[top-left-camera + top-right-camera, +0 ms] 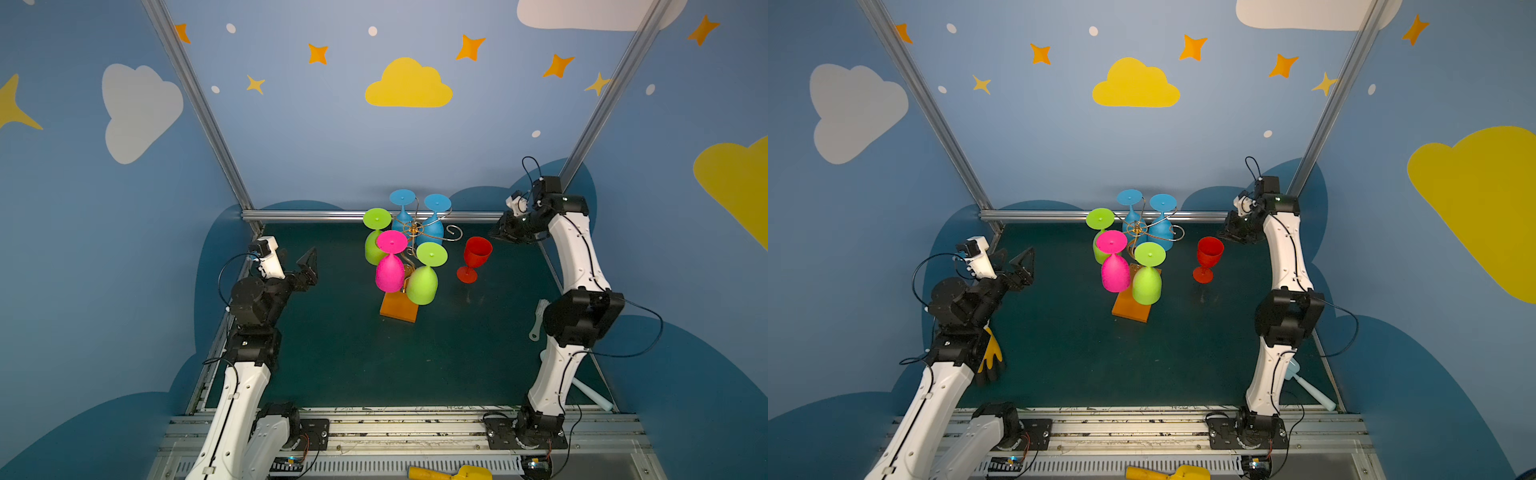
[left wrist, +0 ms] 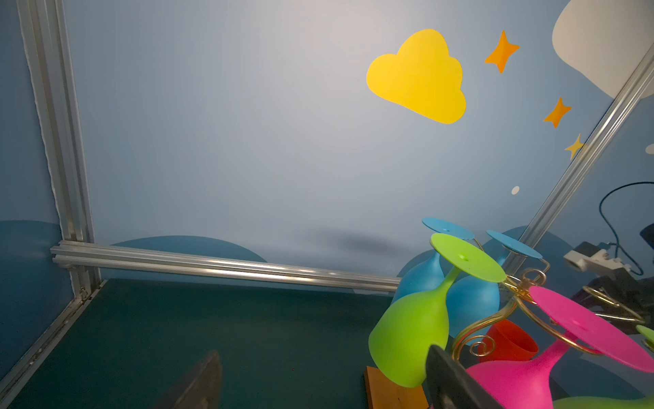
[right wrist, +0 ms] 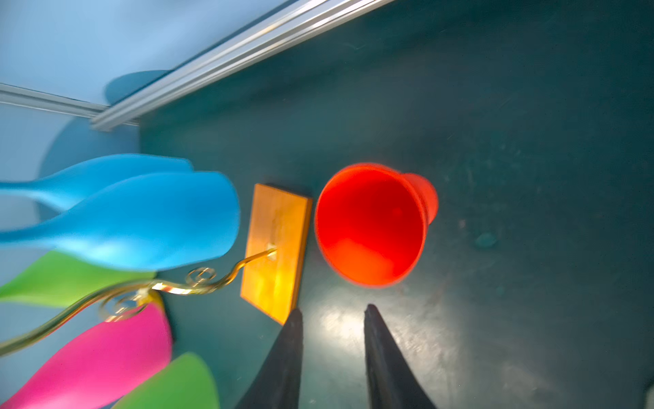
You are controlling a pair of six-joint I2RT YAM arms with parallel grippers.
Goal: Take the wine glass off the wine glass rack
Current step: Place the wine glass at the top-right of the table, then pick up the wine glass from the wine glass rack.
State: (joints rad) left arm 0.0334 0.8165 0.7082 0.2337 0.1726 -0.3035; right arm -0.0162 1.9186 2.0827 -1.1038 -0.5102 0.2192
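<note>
Find red wine glass [image 1: 476, 257] off the wine glass rack [image 1: 414, 230], upright on the mat [image 1: 353, 353] just beside the wooden base [image 1: 398, 312]; bowl empty. Find five glasses [image 1: 390, 270] hanging inverted, holding nothing. See right gripper [image 3: 333, 308] near and above the red rim, jaws parted, empty; left gripper [image 1: 1013, 261] wide apart, empty. Risk: low finger sweep clipping rim, toppling it against the rack.
</note>
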